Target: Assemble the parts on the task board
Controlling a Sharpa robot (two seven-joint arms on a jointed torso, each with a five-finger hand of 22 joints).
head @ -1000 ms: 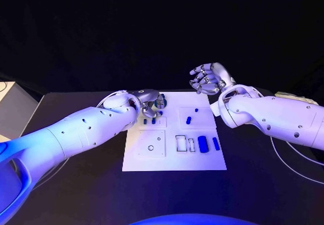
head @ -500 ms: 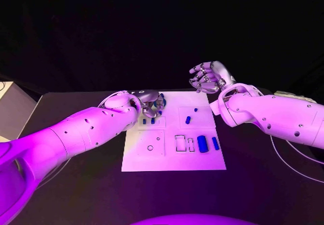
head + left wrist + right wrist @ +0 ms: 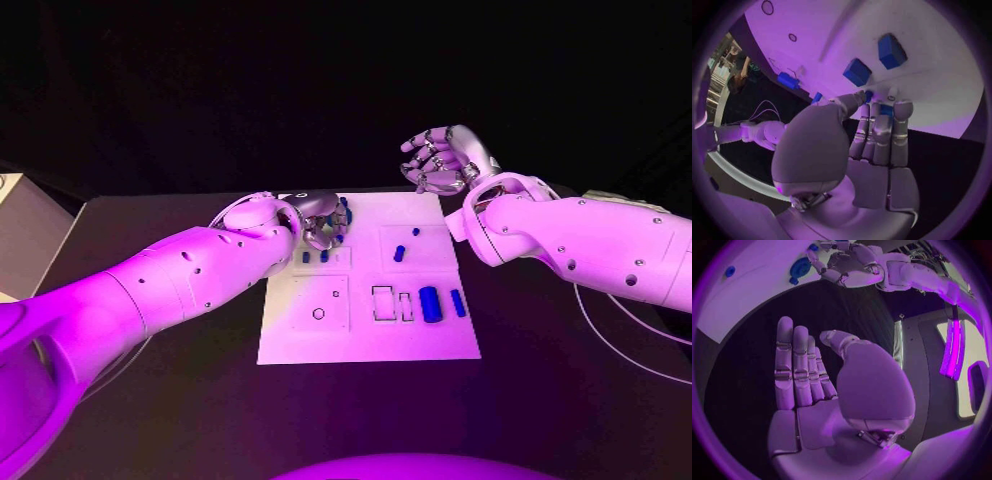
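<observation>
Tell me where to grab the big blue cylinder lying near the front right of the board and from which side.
Probably from above, pinching the big blue cylinder across its middle. It lies flat on the task board, long axis running front to back, with a slot beside it on one side and a thinner blue piece on the other, so fingers should close on its long sides.

Robot lab: black table (image 3: 173, 400), dark backdrop

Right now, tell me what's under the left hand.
The left hand sits over the white board's far corner, fingers touching a small blue piece. What lies beneath the palm is hidden.
</observation>
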